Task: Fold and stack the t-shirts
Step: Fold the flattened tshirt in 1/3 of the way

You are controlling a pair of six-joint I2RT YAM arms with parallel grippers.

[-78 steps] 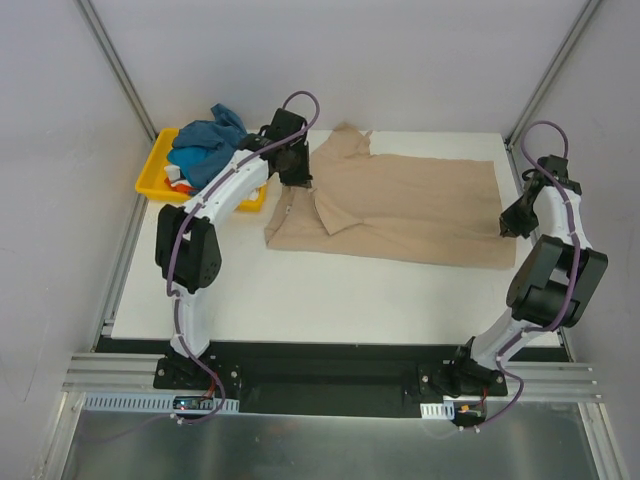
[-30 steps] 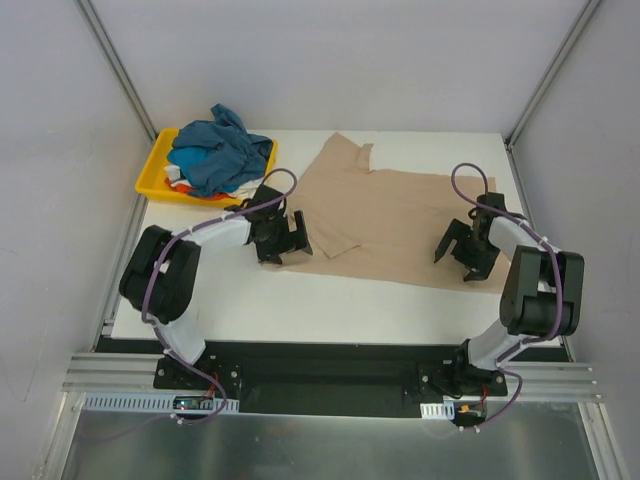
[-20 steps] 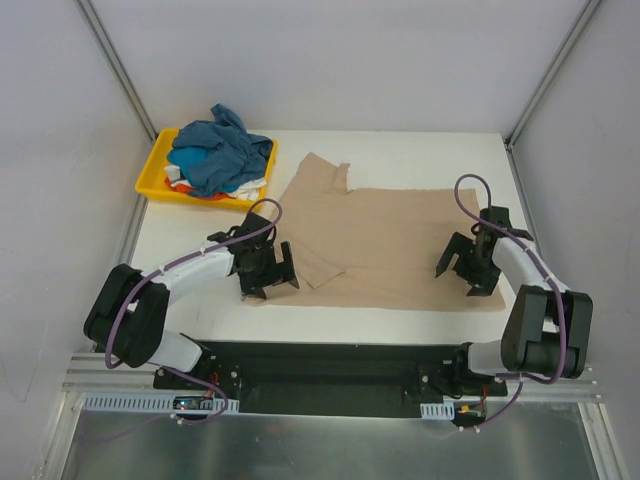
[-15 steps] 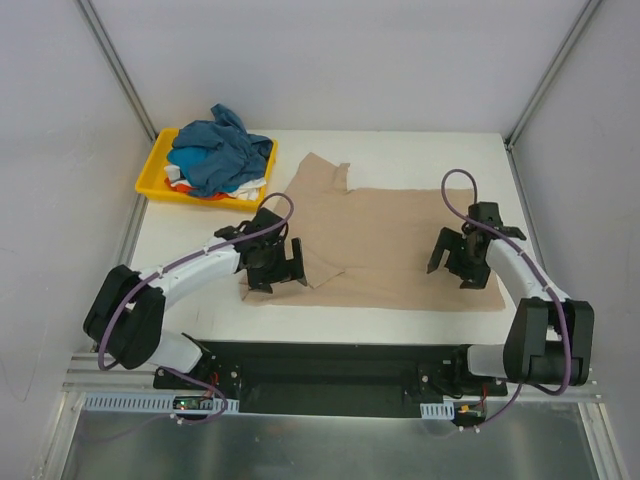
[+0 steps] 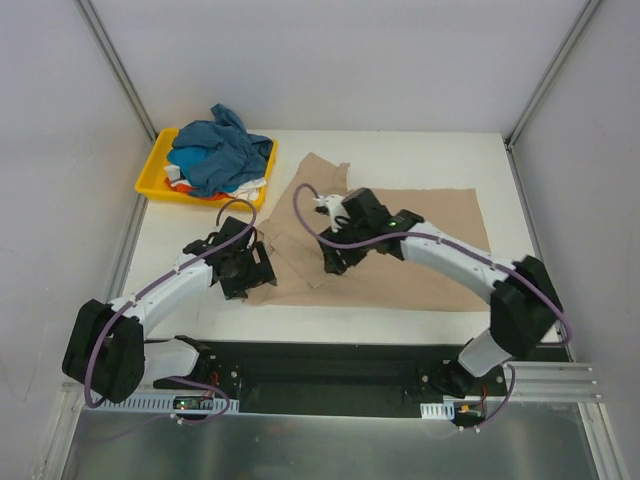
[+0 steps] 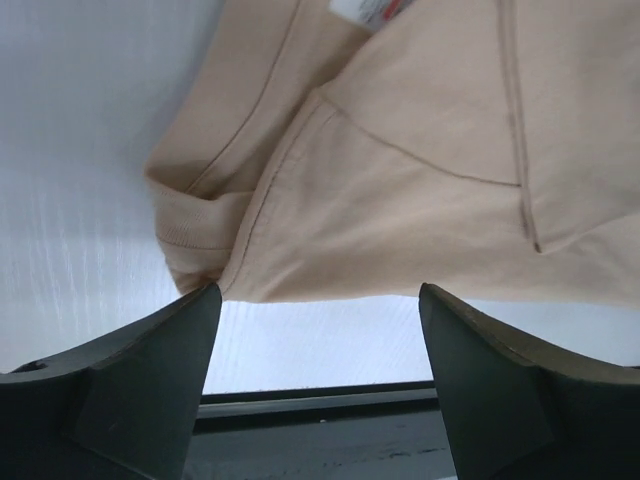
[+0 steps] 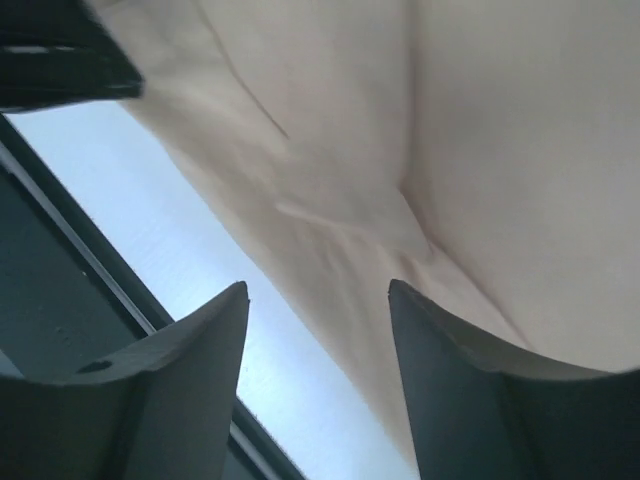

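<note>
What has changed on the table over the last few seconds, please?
The beige t-shirt slid toward the near edge. Then the right pincer swept left across it to its left half, and the left pincer backed slightly left. Both are open, holding nothing. The yellow tray and its heaped shirts stayed put.

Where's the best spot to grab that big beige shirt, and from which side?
The beige t-shirt is probably best taken at its near-left corner, where the cloth bunches into a thick fold. Come in low from the near side, so the open left tool closes on that raised fold; the rest lies flat on the table.
</note>
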